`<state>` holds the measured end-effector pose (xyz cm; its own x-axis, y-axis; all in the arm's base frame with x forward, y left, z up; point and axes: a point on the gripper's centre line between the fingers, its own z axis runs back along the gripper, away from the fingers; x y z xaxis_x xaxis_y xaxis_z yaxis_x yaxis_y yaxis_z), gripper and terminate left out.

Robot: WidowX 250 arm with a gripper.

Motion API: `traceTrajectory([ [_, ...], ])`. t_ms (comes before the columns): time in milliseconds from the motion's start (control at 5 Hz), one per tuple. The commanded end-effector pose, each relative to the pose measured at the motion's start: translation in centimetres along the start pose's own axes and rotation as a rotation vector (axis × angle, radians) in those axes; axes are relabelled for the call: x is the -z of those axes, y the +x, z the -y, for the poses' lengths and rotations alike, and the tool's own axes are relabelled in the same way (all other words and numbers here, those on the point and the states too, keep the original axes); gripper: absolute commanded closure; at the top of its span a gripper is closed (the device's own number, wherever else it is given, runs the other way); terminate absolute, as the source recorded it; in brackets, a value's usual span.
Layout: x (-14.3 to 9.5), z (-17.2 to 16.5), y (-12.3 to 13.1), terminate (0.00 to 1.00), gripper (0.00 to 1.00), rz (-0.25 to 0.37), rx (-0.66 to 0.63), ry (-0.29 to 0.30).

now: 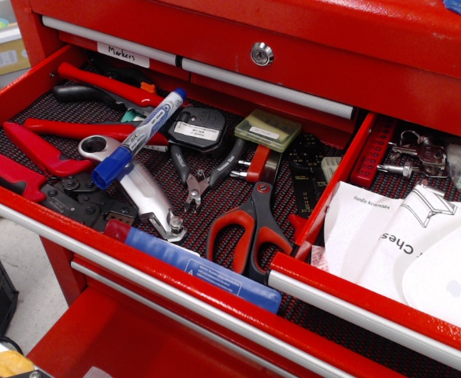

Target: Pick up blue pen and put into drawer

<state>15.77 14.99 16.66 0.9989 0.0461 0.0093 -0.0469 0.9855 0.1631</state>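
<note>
A red tool chest fills the view, its wide drawer pulled open over a dark mesh liner. The blue pen lies inside the drawer at its left part, tilted, large cap toward the near left, resting across a silver wrench and red-handled pliers. Scissors lie to its right. No arm or gripper shows, so its pose and state cannot be told.

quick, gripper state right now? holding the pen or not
Gripper: not in view, so its state cannot be told. The blue pen lies in the drawer on the tools, nothing gripping it.
</note>
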Motion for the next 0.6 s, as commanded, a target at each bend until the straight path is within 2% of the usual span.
traceTrajectory([
  [0, 0.0, 0.0, 0.0, 0.0, 0.0, 0.0, 0.0, 0.0],
  [200, 0.6, 1.6, 3.8, 0.0, 0.0, 0.06, 0.023, 0.01],
  [400, 2.1, 2.8, 6.9, 0.0, 0.0, 0.137, 0.021, -0.009],
])
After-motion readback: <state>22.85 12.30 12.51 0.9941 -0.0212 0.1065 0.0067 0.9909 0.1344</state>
